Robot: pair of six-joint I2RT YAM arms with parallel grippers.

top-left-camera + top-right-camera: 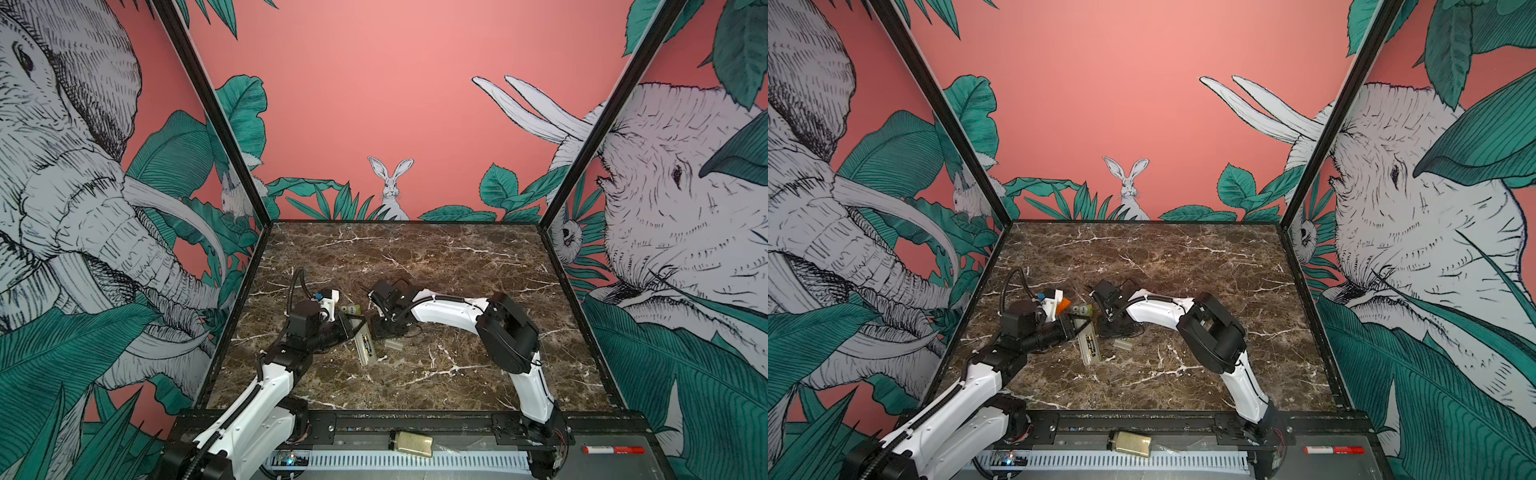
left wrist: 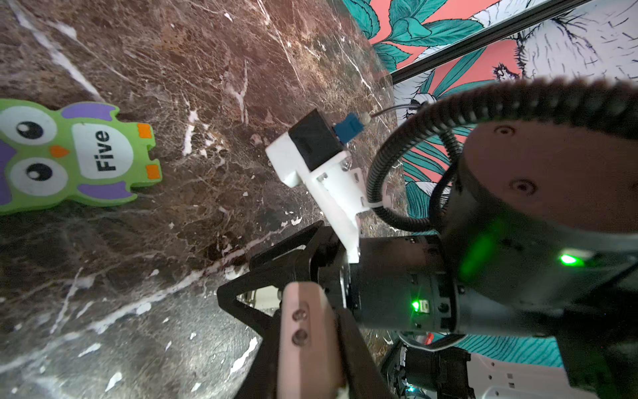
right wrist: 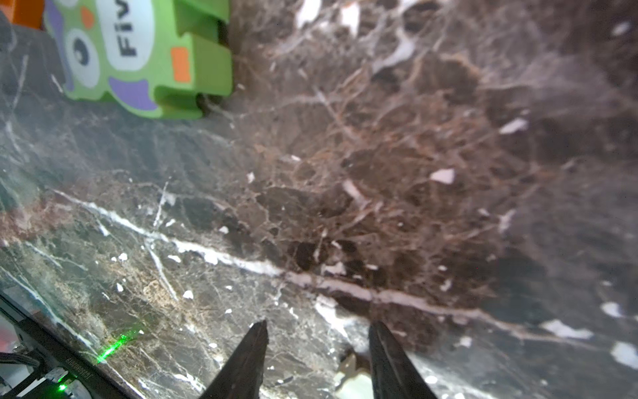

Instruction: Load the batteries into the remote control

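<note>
The remote control (image 1: 369, 358) (image 1: 1094, 358) lies back-up on the marble, slightly left of centre. Dark batteries (image 1: 366, 343) (image 1: 1091, 344) sit in its open recess. My left gripper (image 1: 352, 326) (image 1: 1077, 326) is at the remote's far end, shut on it. In the left wrist view its jaws (image 2: 310, 311) clamp a beige slab, the remote (image 2: 307, 362). My right gripper (image 1: 384, 328) (image 1: 1111, 328) rests low beside the remote's far end. It is open (image 3: 319, 328), with a small pale piece (image 3: 352, 378) by one finger; what it is I cannot tell.
A green owl block (image 1: 351, 309) (image 1: 1081, 309) (image 2: 69, 155) (image 3: 138, 58) lies just behind the remote. A small grey cover piece (image 1: 395, 344) (image 1: 1124, 344) lies right of it. A jar (image 1: 411, 442) and a red marker (image 1: 613, 450) rest on the front rail.
</note>
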